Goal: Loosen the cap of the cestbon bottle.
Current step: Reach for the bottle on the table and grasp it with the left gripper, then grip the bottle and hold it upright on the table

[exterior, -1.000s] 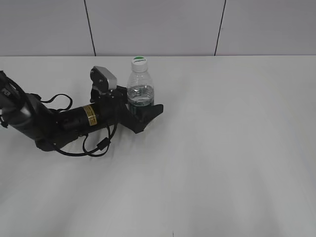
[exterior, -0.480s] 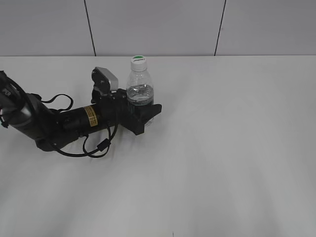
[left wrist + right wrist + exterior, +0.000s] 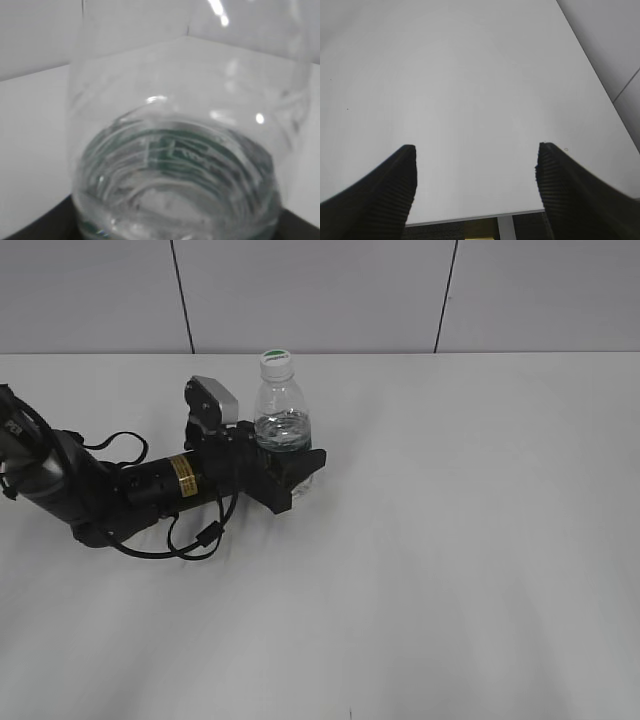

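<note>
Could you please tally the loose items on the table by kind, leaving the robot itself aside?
Bottles: 1, the cestbon bottle
Caps: 1, the cap, screwed on the bottle
Total: 2

Legible text: none. Cap (image 3: 277,358): tiny lettering on green patch, too small to read. Cestbon bottle (image 3: 283,425): green label print blurred. Left arm (image 3: 120,485): yellow sticker (image 3: 179,476), markings unreadable.

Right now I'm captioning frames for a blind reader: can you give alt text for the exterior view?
A black robot arm's left gripper lies low around the green-labelled lower body of an upright cestbon bottle on a white table. Its white cap is on, and a grey panelled wall stands behind.
</note>
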### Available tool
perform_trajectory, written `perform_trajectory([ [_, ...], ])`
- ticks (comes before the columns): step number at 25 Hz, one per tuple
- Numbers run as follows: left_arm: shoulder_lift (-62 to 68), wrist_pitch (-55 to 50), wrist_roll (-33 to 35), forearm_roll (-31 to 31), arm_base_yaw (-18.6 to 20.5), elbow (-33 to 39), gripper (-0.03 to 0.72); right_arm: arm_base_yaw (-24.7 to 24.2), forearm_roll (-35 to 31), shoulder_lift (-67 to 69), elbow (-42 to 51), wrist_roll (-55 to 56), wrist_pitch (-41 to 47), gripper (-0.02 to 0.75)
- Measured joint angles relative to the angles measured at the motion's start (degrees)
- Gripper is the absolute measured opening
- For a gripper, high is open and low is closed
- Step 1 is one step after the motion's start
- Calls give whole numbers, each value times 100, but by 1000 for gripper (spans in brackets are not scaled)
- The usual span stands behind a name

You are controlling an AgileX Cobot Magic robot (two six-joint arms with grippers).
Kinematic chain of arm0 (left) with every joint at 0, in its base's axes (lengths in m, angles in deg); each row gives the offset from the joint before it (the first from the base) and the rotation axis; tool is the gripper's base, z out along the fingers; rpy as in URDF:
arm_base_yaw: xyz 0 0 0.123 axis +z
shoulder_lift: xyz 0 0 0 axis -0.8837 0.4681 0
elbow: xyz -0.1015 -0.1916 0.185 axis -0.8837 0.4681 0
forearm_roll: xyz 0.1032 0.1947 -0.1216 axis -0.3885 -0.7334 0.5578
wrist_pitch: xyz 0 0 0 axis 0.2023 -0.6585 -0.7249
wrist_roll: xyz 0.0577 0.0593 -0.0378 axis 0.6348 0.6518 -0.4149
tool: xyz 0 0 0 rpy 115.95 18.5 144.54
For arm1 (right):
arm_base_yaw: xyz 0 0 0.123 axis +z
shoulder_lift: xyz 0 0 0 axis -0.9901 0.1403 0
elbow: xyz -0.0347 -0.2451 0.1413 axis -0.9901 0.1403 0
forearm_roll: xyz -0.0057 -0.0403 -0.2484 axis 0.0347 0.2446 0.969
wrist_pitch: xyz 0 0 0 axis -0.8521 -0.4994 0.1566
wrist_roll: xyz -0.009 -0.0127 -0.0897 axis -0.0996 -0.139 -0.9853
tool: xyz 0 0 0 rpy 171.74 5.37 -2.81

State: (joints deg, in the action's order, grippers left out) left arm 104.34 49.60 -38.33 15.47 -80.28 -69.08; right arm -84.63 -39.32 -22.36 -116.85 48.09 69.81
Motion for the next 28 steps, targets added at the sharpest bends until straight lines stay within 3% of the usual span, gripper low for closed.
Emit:
perform_trajectory([
  [10,1,40,6,-306,49,0,412,0,0,0,0,0,0,566],
  [21,-252,91,25,-2243,129,6,412,0,0,0,0,0,0,566],
  [28,-664,102,25,-2121,118,332,412,0,0,0,0,0,0,566],
])
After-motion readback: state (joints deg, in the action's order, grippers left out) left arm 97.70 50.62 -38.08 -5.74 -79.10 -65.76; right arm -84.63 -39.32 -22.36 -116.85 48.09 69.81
